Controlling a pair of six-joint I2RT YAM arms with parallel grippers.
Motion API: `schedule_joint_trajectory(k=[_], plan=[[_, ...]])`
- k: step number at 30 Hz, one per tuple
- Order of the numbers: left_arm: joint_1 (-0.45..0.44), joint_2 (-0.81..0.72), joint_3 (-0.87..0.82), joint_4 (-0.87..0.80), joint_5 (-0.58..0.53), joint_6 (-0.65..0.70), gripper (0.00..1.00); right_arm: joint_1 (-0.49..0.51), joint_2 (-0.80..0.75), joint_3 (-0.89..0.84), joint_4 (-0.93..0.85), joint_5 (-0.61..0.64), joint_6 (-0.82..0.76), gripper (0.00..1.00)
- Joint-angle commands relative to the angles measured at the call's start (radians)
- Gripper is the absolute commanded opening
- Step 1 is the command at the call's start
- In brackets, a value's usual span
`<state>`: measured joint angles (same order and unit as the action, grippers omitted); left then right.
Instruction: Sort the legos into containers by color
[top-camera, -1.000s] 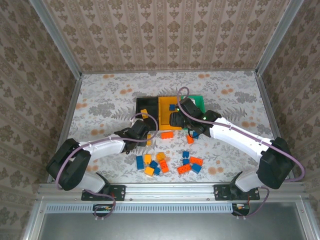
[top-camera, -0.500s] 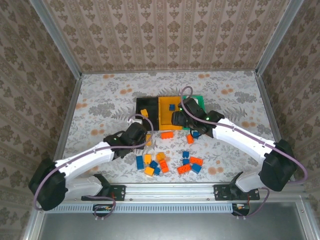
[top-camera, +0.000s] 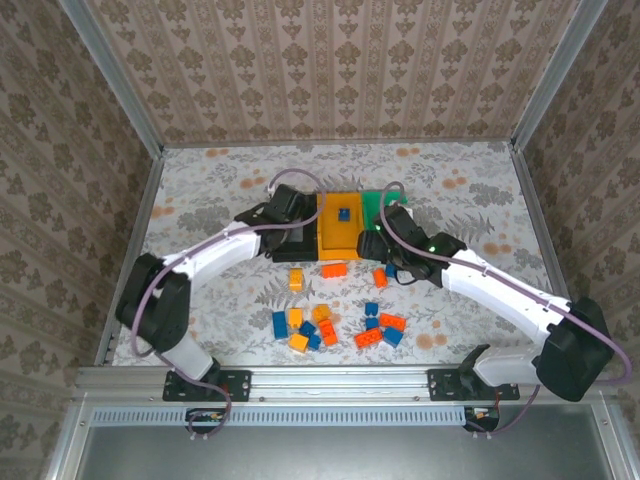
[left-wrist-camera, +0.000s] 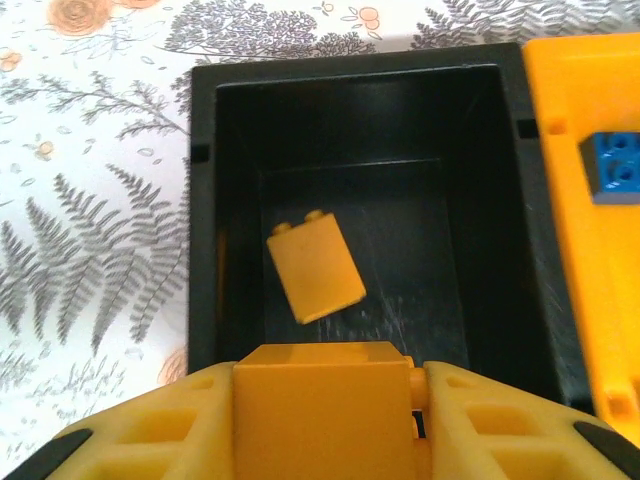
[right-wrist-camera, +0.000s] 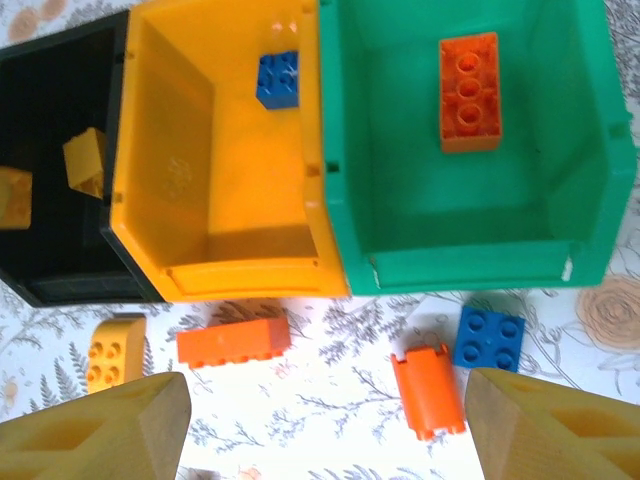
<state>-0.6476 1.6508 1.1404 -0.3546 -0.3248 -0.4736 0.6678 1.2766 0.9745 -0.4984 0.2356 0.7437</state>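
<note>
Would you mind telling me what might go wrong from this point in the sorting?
1. The left gripper holds a yellow brick roughly over the near wall of the black bin; released here, it may hit the rim and fall outside.
2. The open right gripper hangs above a red-orange brick lying close beside a blue brick; a grasp there could nudge the blue one.

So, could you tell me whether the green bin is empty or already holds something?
Not empty. In the right wrist view, the green bin holds one red-orange brick, lying studs up.
</note>
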Motion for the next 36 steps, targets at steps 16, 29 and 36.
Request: schedule_joint_trajectory(k=[16, 29, 36], plan=[[-0.139, -0.311, -0.02, -0.019, 0.061, 0.014, 1.0, -0.005, 0.107, -0.151, 0.017, -0.082, -0.047, 0.67], [-0.278, -0.649, -0.422, -0.027, -0.028, -0.207, 1.0, -0.005, 0.277, -0.122, 0.056, -0.031, -0.044, 0.5], [-0.278, -0.729, -0.525, -0.046, -0.031, -0.264, 1.0, -0.005, 0.336, -0.1, 0.078, -0.002, -0.046, 0.51]])
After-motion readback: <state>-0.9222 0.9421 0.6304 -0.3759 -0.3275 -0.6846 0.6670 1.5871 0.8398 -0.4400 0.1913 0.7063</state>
